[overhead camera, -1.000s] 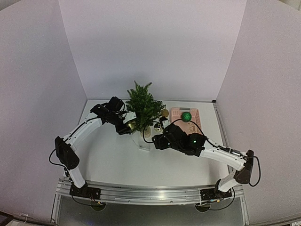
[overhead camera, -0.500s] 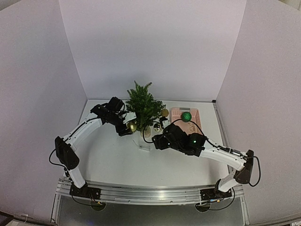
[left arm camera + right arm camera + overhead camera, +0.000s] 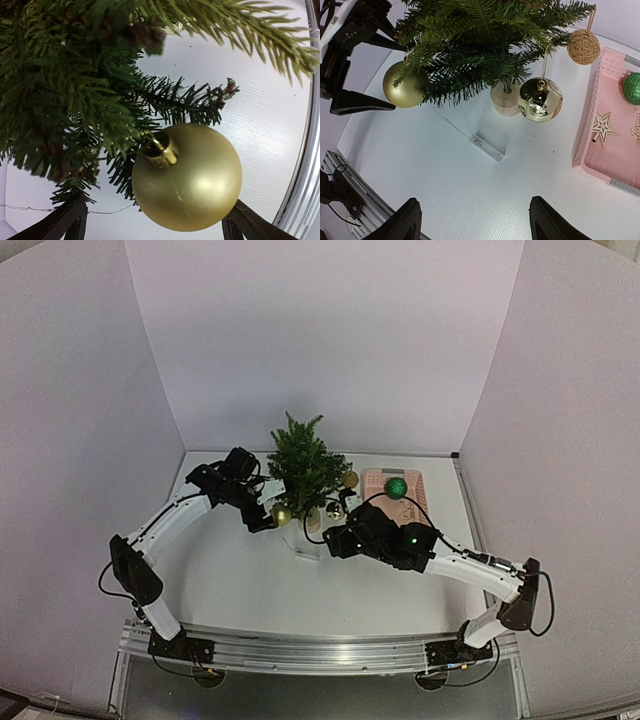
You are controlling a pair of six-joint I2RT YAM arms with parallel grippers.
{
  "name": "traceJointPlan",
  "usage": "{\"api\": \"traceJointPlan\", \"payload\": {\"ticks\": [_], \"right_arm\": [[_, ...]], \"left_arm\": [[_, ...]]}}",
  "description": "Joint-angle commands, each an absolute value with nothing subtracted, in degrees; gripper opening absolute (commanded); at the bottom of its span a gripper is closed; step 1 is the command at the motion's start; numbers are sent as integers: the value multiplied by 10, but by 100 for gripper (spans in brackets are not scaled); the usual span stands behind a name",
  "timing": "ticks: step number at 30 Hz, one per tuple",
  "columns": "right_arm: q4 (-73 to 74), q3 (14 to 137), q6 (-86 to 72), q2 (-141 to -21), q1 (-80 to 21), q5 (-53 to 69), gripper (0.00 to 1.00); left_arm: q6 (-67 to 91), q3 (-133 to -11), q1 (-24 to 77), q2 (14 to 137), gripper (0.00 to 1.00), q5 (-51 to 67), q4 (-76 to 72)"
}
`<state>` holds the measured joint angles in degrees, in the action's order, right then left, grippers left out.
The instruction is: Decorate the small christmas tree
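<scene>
The small christmas tree (image 3: 304, 462) stands at the table's back middle, and its pale pot (image 3: 504, 100) shows in the right wrist view. A matte gold ball (image 3: 187, 177) hangs by its cap from a low branch on the tree's left side. My left gripper (image 3: 156, 229) is open, its dark fingers (image 3: 67, 222) wide on either side below the ball and not gripping it. My right gripper (image 3: 477, 217) is open and empty, hovering over bare table in front of the tree. A shiny gold ball (image 3: 540, 99) and a wicker ball (image 3: 583, 46) hang on the tree's right side.
A pink basket (image 3: 587, 150) sits right of the tree, holding a green glitter ball (image 3: 632, 88) and a wooden star (image 3: 601, 126). A clear battery box (image 3: 487, 146) on a thin wire lies in front of the pot. White walls enclose the table.
My left gripper has opened wider and drawn back slightly to the left, leaving the matte gold ball hanging on the branch. The right arm has not moved.
</scene>
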<state>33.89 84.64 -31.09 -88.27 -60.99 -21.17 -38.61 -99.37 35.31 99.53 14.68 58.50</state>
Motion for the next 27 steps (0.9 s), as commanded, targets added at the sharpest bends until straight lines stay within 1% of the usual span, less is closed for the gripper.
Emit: {"api": "traceJointPlan", "payload": {"ticks": [1,11,27], "right_arm": [[335,871,-305,-883,-608,-209,72],[336,865,-320,-869,-605,-232,73],[346,846,-364,-842,-566,-245,74]], "left_arm": [[-372,-987,353,962,93,138,579],[-374,-975,354,939,98,175,588],[-365,-974,353,922,98,177,578]]}}
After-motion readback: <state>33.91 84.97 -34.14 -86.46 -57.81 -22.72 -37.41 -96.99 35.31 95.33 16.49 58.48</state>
